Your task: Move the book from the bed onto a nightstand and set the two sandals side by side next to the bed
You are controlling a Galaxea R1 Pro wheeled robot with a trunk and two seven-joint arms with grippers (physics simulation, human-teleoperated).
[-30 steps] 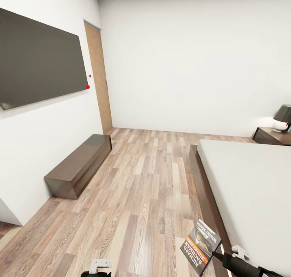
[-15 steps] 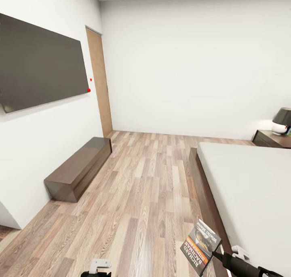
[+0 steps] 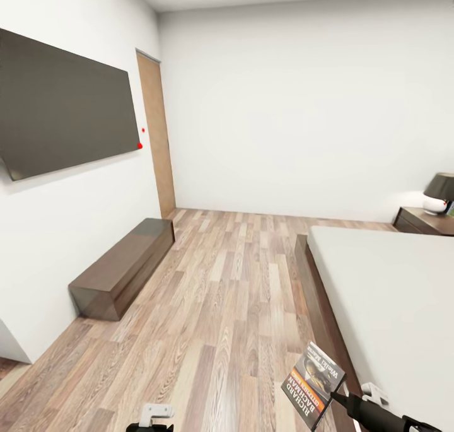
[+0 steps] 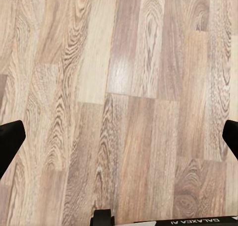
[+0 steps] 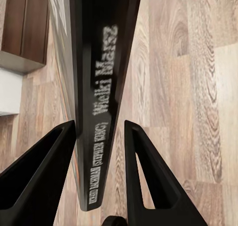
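The right arm reaches in low at the head view's lower right corner, its black forearm angled up and inward, and the right gripper (image 3: pixel 333 394) pinches the lower edge of the book (image 3: pixel 313 385). The paperback stands tilted above the jaws, cover facing the camera, with "RICHARD" lettering and an orange band along its lower side. In the right wrist view the right gripper (image 5: pixel 99 137) has both black fingers (image 5: pixel 47 161) pressed against the two faces of the book (image 5: pixel 101 77), whose spine runs straight out between the jaws and beyond their tips. Wood-plank floor (image 5: pixel 188 87) lies past the jaws.

The left gripper (image 3: pixel 154 413) sits low at the head view's bottom edge, pointing down. In the left wrist view the left gripper (image 4: pixel 119 141) has its jaws spread wide, fingertips (image 4: pixel 10 141) at opposite edges, with bare floor planks (image 4: pixel 124 87) between them.

The bed (image 3: pixel 391 293) lies just beside the held book, on the right gripper's outer side. The nightstand (image 3: pixel 424 221) stands far beyond the jaws by the back wall, a dark-shaded lamp (image 3: pixel 438 192) on top.

Compared with a second ago, the whole view has shifted: television (image 3: pixel 66 104), brown door (image 3: pixel 157 135), low bench (image 3: pixel 123 265) and nightstand sit slightly differently in frame, while both grippers and the book keep the same pose.
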